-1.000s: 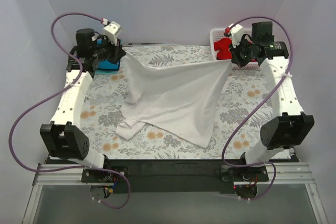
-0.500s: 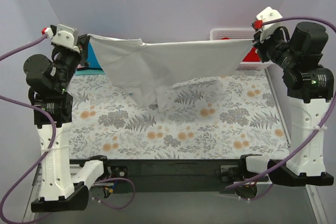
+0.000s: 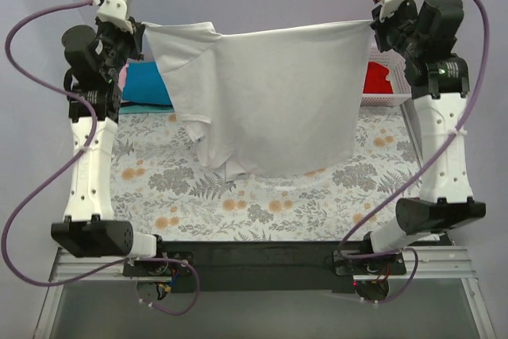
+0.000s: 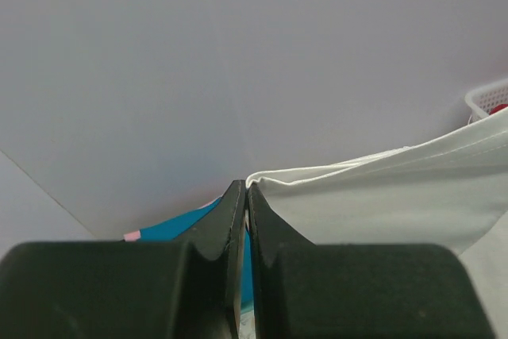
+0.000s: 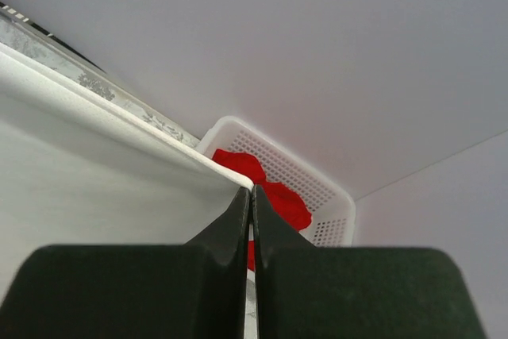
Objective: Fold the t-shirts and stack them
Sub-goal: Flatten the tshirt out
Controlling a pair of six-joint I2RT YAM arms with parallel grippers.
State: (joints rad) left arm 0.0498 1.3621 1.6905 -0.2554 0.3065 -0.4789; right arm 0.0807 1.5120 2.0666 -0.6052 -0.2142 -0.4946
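- White cloth hung in the air: the white t-shirt [image 3: 262, 101] was spread wide between the two arms, above the far half of the table.
- Its top edge ran almost straight from the left gripper [image 3: 140, 31] to the right gripper [image 3: 373, 29]. Both were high up.
- Its bottom edge hung down over the flowery table cloth [image 3: 262, 208]. I could not tell if it touched the table cloth.
- One sleeve was folded over near the top left corner. Some bunched cloth hung low on the left side.
- The left gripper's jaws were squeezed tight together on one top corner of the white t-shirt. Its own wrist camera showed no gap between the black fingers [image 4: 226, 220].
- The right gripper's jaws were pinched tight too, on the other top corner. The white edge ran right up to the tips.
- A blue t-shirt [image 3: 147, 85] lay on the table at the far left, beside the left arm. The white t-shirt hid part of it.
- A small bit of a pink t-shirt [image 4: 132, 236] peeked out next to the blue t-shirt.
- A red t-shirt [image 3: 376, 78] lay inside a white basket [image 3: 385, 101] at the far right corner of the table. It was past the right edge of the hanging white t-shirt, close to the right arm.
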